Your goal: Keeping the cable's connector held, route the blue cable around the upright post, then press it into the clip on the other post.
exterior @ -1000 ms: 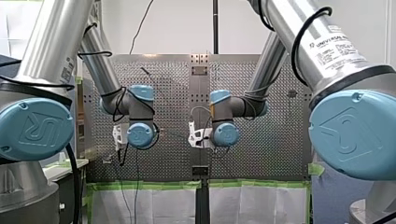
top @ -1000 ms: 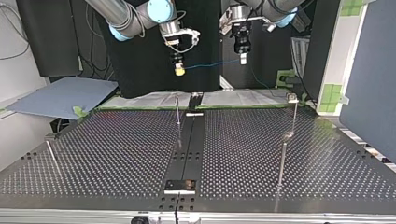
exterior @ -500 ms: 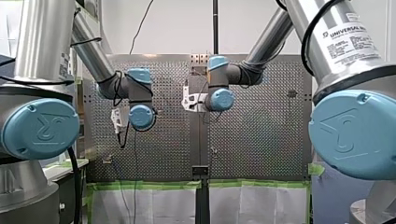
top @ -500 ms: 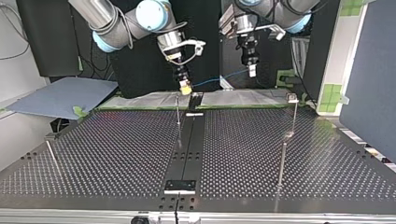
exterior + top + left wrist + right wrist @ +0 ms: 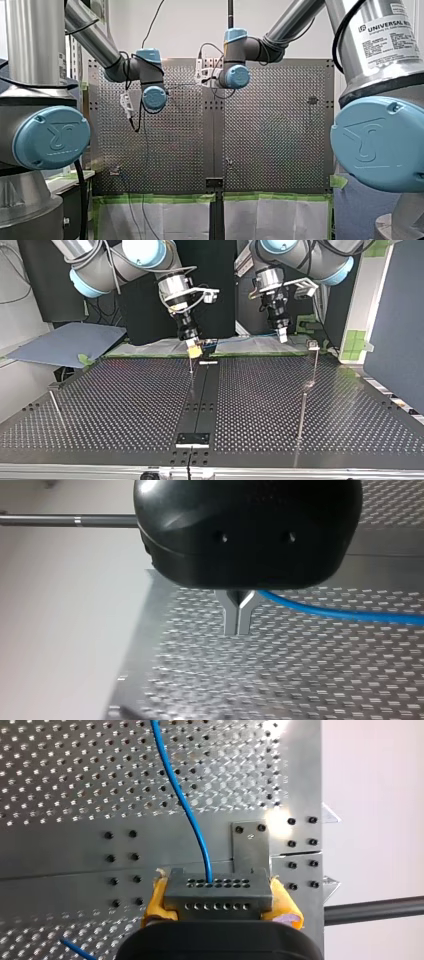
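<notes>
Right end effector point(image 5: 193, 343) gripped the connector point(image 5: 218, 892), left end effector point(image 5: 239, 622) pinched the blue cable point(image 5: 340, 611); rounding the upright post point(image 5: 190, 360) seemed next.

Perforated table point(image 5: 125, 405) — upright posts point(image 5: 302, 412), central strip point(image 5: 202, 395)

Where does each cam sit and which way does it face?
Front view: behind and above the shoulders, facing out over the perforated table; my left arm and my right arm show.
Top view: across the table, facing the arms; right gripper at its left, left gripper at its right.
Left wrist view: on my left wrist, along metal fingers shut on the blue cable.
Right wrist view: on my right wrist; yellow-padded fingers clamp the connector.
Shared: both wrist views show the blue cable and table.
</notes>
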### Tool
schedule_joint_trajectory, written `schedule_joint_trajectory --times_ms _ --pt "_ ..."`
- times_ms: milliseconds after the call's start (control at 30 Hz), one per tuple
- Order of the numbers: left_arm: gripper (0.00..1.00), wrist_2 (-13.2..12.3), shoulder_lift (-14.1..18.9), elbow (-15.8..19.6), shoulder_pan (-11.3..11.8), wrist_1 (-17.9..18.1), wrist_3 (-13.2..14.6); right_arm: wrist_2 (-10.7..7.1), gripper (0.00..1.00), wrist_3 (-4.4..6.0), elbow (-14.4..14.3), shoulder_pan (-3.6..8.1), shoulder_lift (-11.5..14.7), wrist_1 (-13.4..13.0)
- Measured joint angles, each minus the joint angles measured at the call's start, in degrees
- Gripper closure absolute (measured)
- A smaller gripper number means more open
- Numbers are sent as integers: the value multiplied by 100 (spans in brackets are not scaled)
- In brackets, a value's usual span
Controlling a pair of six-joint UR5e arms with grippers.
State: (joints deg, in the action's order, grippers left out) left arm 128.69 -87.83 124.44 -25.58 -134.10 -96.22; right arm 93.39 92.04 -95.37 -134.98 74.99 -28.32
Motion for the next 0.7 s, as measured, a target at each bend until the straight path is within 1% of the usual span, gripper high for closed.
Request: schedule_joint_trajectory --times_ms 233,400,533,633,700 --pt "100 -36 419 -420 87 -421 130 -236 100 18 297 3 -149 159" --pt "100 -127 677 -677 161 -679 150 -308 100 95 495 8 -253 209" --pt "100 -330 918 -918 257 -918 150 -347 100 151 615 12 -295 233" --pt "100 -499 1086 -1093 337 -1092 150 -375 100 232 746 22 -308 283" --pt "100 -604 1120 -1198 398 -1200 155 -397 100 287 856 30 -312 330"
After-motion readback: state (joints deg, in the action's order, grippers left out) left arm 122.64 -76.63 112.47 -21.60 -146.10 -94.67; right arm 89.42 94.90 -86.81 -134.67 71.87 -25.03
